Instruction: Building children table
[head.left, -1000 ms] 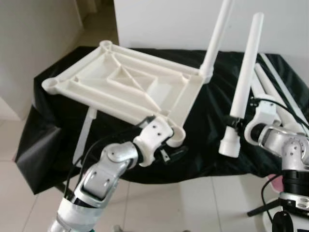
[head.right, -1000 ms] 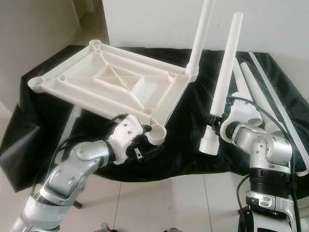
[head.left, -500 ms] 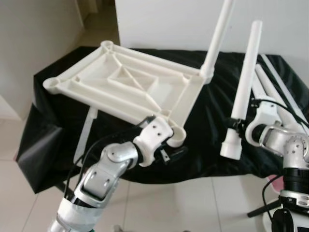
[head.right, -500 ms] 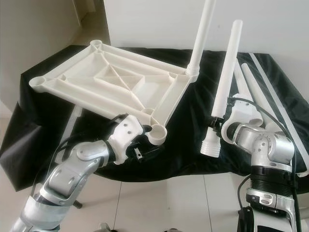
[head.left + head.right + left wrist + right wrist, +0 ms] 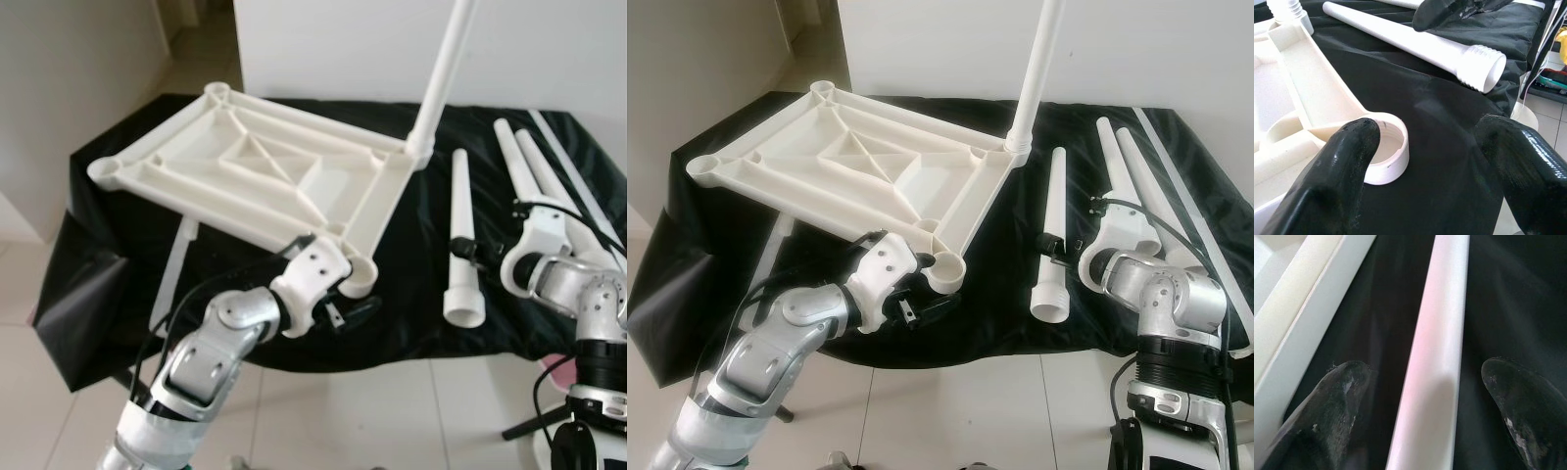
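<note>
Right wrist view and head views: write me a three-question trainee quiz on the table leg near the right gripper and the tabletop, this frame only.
1. True or false: the loose leg lies flat on the black cloth.
2. How many legs stand upright in the corner sockets of the upturned tabletop? A) none B) one C) three
3. Which gripper's jaws sit on either side of the loose leg, and are they open or shut?

Key
1. True.
2. B: one upright leg, at the far right corner.
3. The right gripper; its jaws are open, with the leg between them.
</note>
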